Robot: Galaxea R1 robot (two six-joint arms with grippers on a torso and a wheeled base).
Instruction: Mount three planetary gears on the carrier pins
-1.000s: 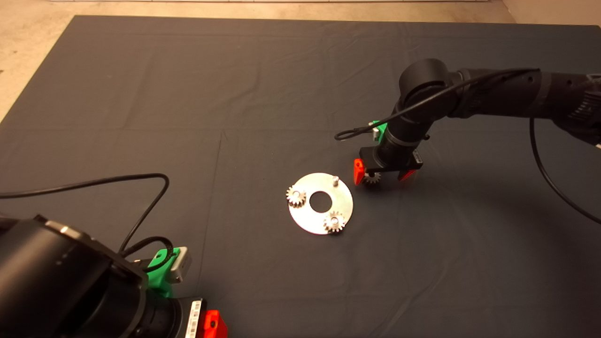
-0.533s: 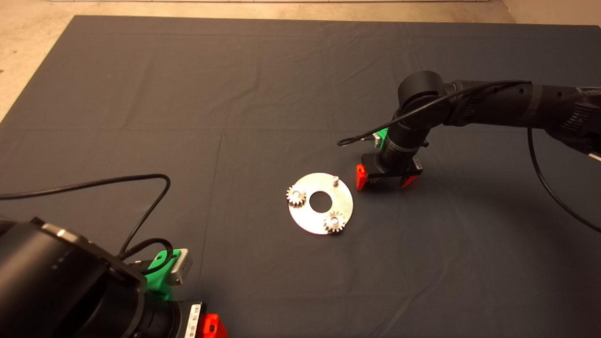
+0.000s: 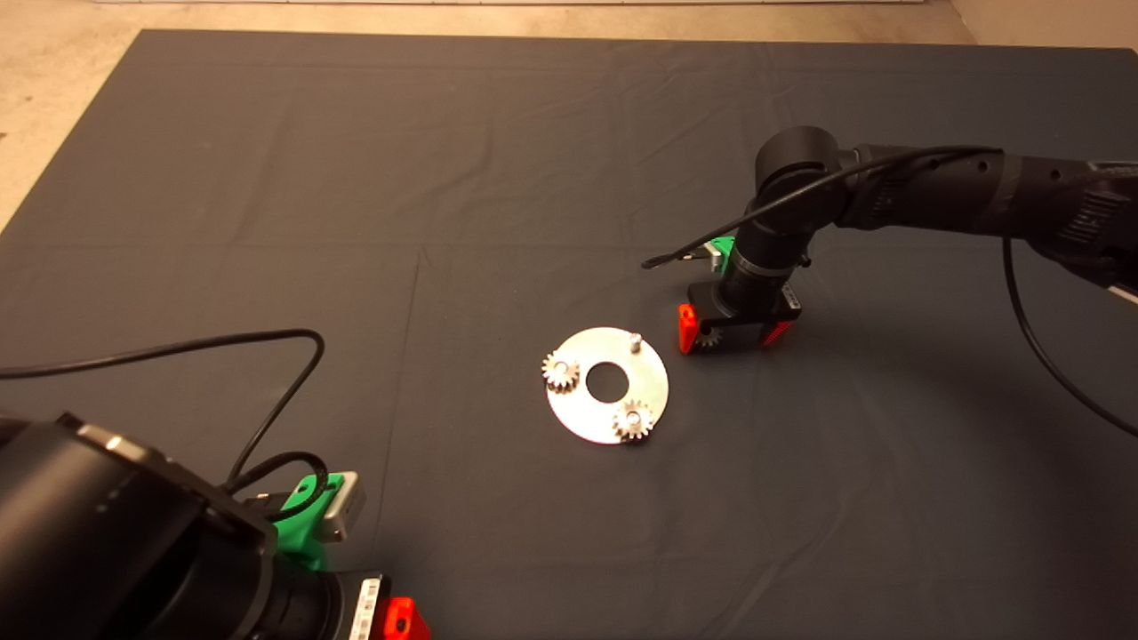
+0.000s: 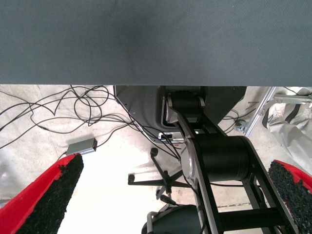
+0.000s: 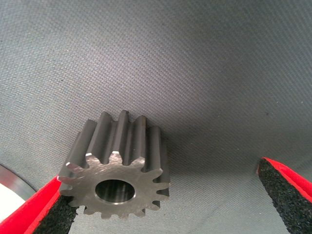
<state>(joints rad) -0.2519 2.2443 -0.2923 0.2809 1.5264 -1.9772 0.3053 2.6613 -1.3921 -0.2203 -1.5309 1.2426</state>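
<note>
The right arm is reaching in across the mat (image 3: 267,178), its wrist bending down so the right gripper (image 3: 734,334) is pointing at the cloth just beside the disc (image 3: 578,418). Its fingers are standing wide apart, with a loose gear (image 5: 117,173) lying flat on the mat between them, touching one pad (image 5: 61,217) while the other pad (image 5: 285,187) is staying clear. Two gears (image 3: 560,371) (image 3: 632,419) are sitting on pins on the disc; the third pin (image 3: 635,340) is standing bare. The left gripper (image 4: 170,195) is waiting at the mat's lower left edge, fingers spread and holding nothing.
</note>
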